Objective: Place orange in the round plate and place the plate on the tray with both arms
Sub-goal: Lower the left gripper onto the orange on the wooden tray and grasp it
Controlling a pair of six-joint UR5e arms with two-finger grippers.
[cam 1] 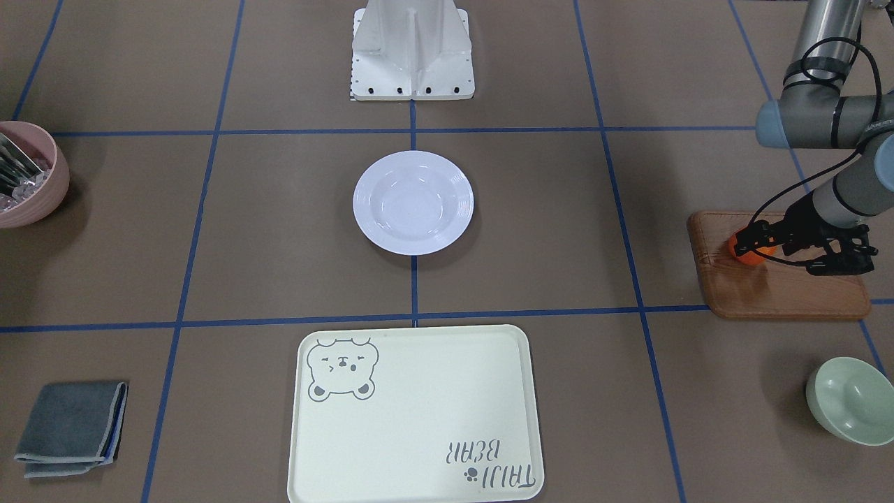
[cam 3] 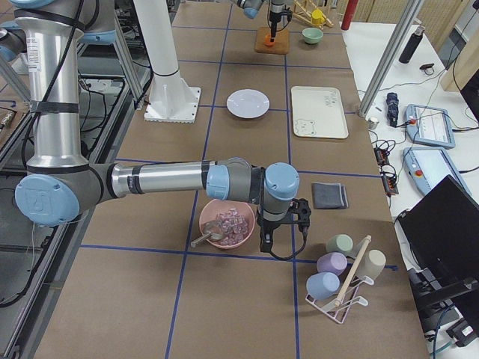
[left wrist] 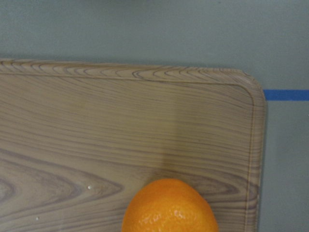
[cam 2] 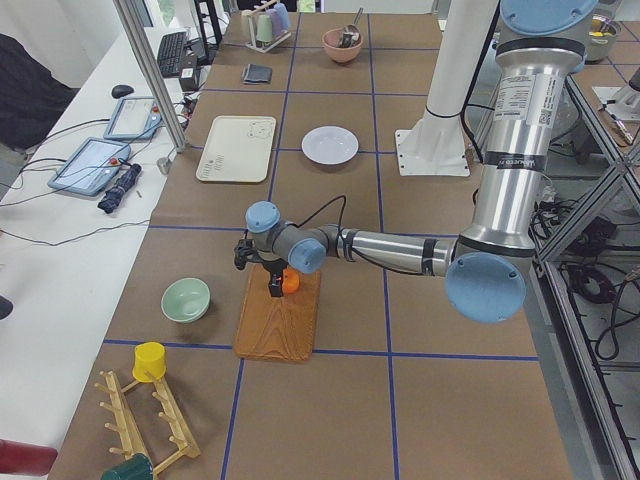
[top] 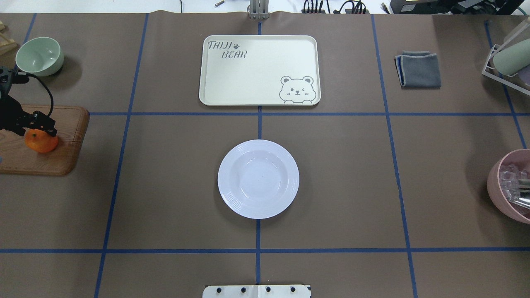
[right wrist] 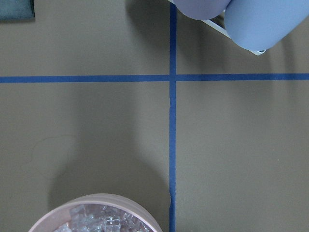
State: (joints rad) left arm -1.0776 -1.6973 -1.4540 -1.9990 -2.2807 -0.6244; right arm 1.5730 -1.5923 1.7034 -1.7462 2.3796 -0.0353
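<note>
Though unlifted, orange (top: 40, 142) being neared by left end effector (cam 1: 756, 242).

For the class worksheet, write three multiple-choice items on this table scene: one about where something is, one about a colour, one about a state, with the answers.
1. The small bright-orange mandarin is on: A) the cream rectangular tray; B) the brown wooden board; C) the glossy white round plate.
2. The folded cloth is: A) red; B) yellow; C) grey.
3. The plate is: A) empty; B) overturned; C) on the tray.
Answers: 1 B, it rests on the board at the left hand; 2 C, grey in both table views; 3 A, its hollow is bare.
</note>
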